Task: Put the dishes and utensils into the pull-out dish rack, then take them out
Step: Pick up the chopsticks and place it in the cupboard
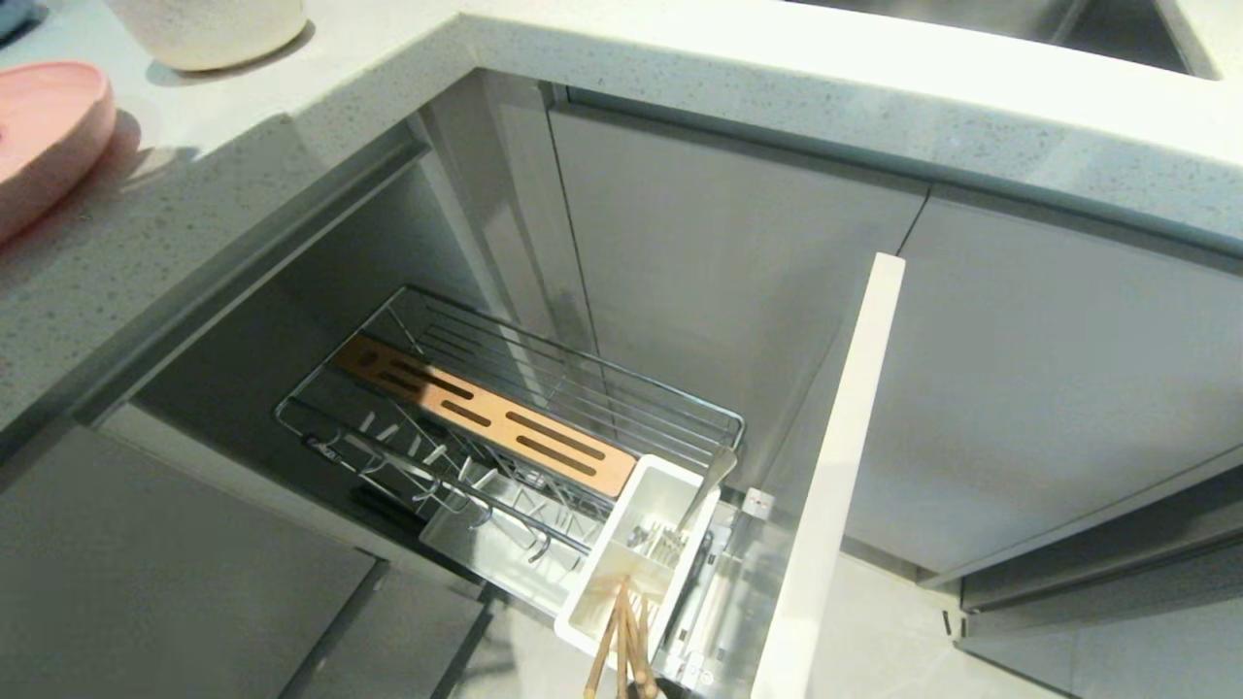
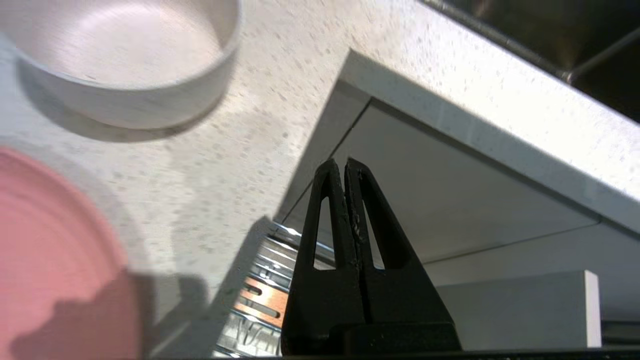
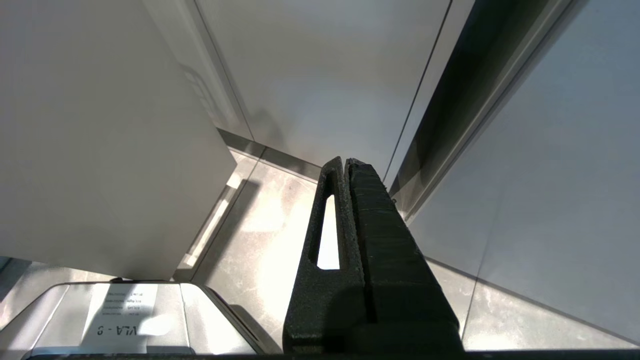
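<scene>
Nearest to the camera, in the white cutlery tub [image 1: 636, 544] at the front of the pull-out dish rack [image 1: 505, 427], the wooden chopsticks [image 1: 621, 636] are seen leaning out over the near rim, and the metal spoon [image 1: 707, 485] is propped against the far corner. Both are judged light and stiff; the spoon is likely slippery on its polished handle and is best taken across the mid-handle, while the chopsticks would be pinched together as a pair, close to their upper ends, so that neither twists free.

The plate prongs and the slotted wooden strip [image 1: 486, 416] are seen to hold no dishes.

Farther off, on the worktop [image 1: 175, 233], the pink plate [image 1: 39, 136] and the cream bowl [image 1: 209, 29] are set near each other but apart. Both are judged rigid, fairly heavy and breakable, with smooth glazed faces. The plate's shallow rim is the only purchase offered; the bowl's upright wall can be gripped over its edge.

The left pincer [image 2: 345, 167] is held above the worktop's corner, near both dishes, pressed together on nothing. The right pincer [image 3: 346, 165] is parked low beside the cabinet fronts, likewise pressed together and empty.
</scene>
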Robot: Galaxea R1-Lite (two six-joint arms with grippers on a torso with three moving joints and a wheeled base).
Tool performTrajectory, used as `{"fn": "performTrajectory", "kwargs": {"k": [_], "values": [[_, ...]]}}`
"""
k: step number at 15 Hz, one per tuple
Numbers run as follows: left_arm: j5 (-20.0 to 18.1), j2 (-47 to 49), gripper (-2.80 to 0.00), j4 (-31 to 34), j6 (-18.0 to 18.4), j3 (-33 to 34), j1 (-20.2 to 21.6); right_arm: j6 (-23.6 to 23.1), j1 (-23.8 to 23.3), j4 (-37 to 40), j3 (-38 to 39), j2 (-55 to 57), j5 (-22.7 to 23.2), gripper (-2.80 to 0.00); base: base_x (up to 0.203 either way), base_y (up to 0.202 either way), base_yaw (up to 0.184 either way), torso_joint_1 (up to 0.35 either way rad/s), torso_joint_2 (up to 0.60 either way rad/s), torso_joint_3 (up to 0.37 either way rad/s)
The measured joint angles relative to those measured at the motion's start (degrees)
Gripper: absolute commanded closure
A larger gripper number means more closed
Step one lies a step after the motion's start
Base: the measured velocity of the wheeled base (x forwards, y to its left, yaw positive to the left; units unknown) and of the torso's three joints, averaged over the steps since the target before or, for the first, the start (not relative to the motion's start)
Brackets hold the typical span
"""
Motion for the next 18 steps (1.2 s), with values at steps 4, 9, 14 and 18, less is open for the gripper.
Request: {"fn": "performTrajectory", "kwargs": {"k": [4,9,14,18], "values": [[-8.5,-3.9,0.0,0.7,0.0,0.0,7.9,0.0,0.0,0.0,0.0,0.0,0.0,0.0,0.0,0.0,0.0,0.0,0.0,0.0],[-20.3,-9.9,0.0,5.8,-0.5,0.1,18.6,0.0,0.0,0.0,0.0,0.0,0.0,0.0,0.0,0.0,0.0,0.0,0.0,0.0],[-37.0,-16.6,0.0,12.4,-2.2,0.1,33.8,0.0,0.0,0.0,0.0,0.0,0.0,0.0,0.0,0.0,0.0,0.0,0.0,0.0],[-44.9,-21.6,0.0,23.4,-6.0,0.0,41.3,0.0,0.0,0.0,0.0,0.0,0.0,0.0,0.0,0.0,0.0,0.0,0.0,0.0]]}}
